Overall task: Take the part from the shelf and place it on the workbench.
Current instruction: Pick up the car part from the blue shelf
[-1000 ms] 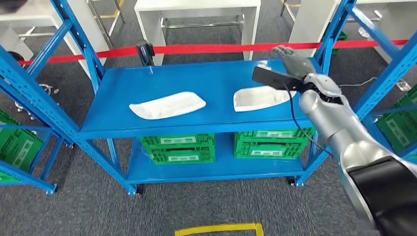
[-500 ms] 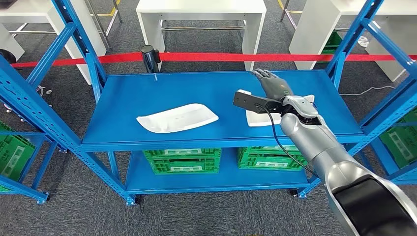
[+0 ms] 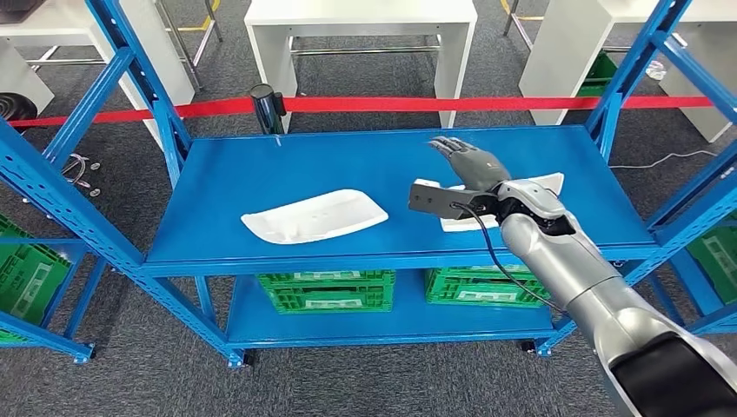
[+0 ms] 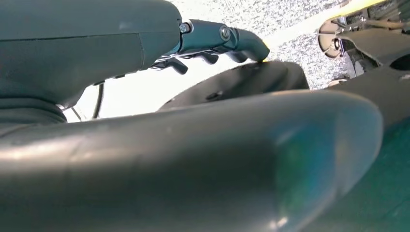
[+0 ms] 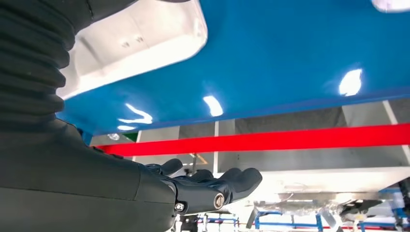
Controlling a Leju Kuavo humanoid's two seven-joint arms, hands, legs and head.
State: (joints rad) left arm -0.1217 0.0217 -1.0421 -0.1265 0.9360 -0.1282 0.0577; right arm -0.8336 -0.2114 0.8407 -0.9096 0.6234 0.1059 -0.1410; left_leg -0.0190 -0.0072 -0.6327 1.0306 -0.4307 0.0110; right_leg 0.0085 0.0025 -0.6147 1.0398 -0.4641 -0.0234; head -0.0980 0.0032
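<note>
Head view: right hand (image 3: 469,162), fingers spread and holding nothing, hovers over the right part (image 3: 487,201) at centre-right on the shelf (image 3: 261,165); a second part (image 3: 315,215) lies left of centre. Right wrist view: part (image 5: 140,41) at upper left, fingers (image 5: 212,186) extended, apart from it. Left wrist view: left hand (image 4: 212,41) holds nothing that I can see; its fingers too dark to tell their set. Risk, I judge: fingers closing on the thin rim could tip or slide the part off grip.
</note>
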